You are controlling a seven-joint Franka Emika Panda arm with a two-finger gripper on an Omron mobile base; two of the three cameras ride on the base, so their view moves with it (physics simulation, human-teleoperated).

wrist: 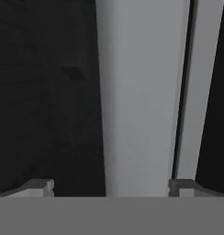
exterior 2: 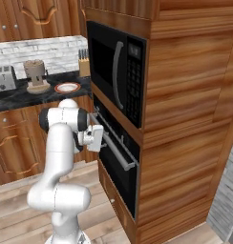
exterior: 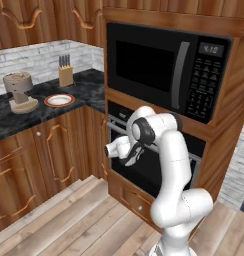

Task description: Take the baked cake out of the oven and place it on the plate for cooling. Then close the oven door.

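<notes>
The black wall oven sits under the microwave with its oven door (exterior: 146, 172) (exterior 2: 119, 174) up and closed. The baked cake is hidden behind it. My gripper (exterior: 130, 156) (exterior 2: 104, 137) (wrist: 111, 187) is at the door's silver bar handle (exterior 2: 120, 152) (wrist: 137, 92). It is open, with one finger on each side of the bar. In the hand view the bar runs up between the fingertips, over the dark glass. The white plate with a red-orange rim (exterior: 59, 100) (exterior 2: 67, 87) lies bare on the dark counter to the left.
A black microwave (exterior: 159, 65) (exterior 2: 113, 71) hangs directly above the oven. On the counter (exterior: 84, 92) stand a knife block (exterior: 65, 74) (exterior 2: 84, 66), a brown grinder-like appliance (exterior: 20, 92) (exterior 2: 36, 76) and a toaster (exterior 2: 5, 77). Wooden cabinets line the left side, and wood floor lies below.
</notes>
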